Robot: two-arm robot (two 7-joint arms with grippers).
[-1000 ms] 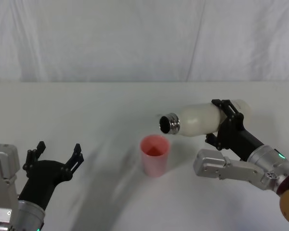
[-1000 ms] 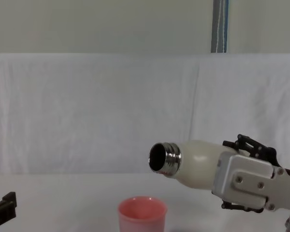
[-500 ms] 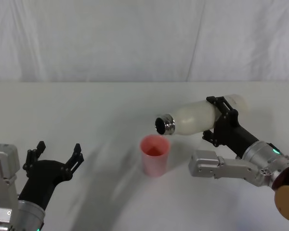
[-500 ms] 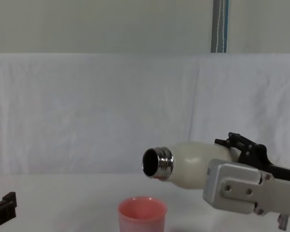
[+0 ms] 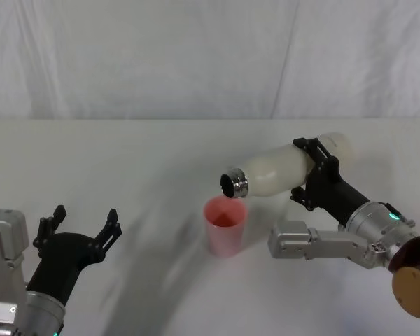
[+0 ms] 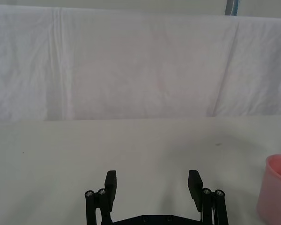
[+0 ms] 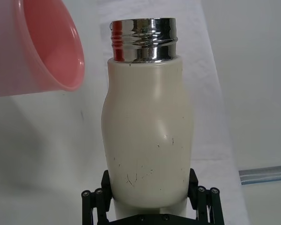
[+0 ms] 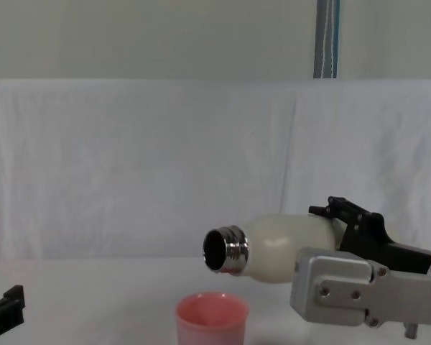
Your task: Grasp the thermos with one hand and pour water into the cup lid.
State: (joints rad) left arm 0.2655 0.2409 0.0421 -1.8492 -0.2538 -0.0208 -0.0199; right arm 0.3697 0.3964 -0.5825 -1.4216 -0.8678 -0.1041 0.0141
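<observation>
You have one table [image 5: 126,154] bearing one thermos [image 5: 276,171], clamped by your right gripper [image 5: 315,175] and tipped with its steel neck just above the one pink cup lid [image 5: 225,225] mid-table, while your left gripper [image 5: 80,227] idles spread apart near-left.

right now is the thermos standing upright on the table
No, the right gripper holds the thermos tipped on its side in the air, its neck above the cup lid.
</observation>
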